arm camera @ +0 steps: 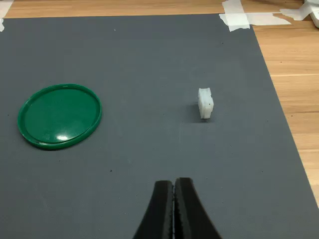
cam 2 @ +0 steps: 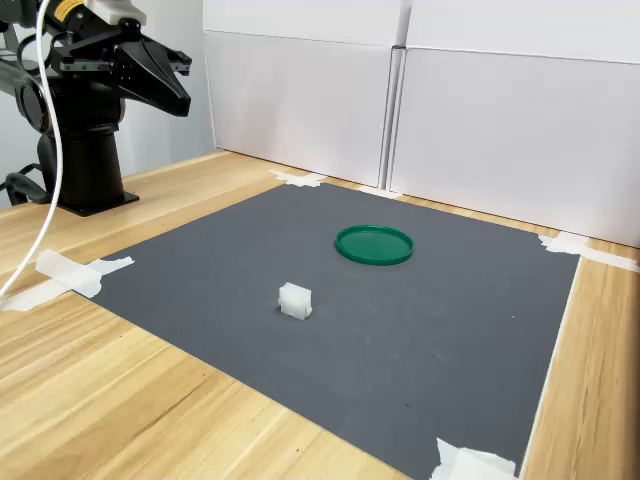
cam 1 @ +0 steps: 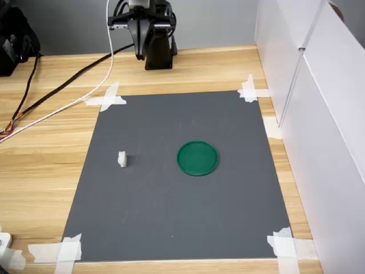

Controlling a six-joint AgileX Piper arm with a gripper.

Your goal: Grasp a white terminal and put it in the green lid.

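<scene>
The gripper (arm camera: 173,209) hung high near the arm's base, well apart from everything, its jaws pressed together with nothing between them. The terminal (cam 1: 122,159) stood on the grey mat (cam 1: 171,217), to the first exterior view's left of the lid (cam 1: 197,158) and clear of it (the lid lay empty). Reaching was the step in hand, I judged. To do it well, the jaws would need to part first, come down straight over the terminal, and straddle its flat sides; so small a block would likely skid or tip if one finger touched early.
</scene>
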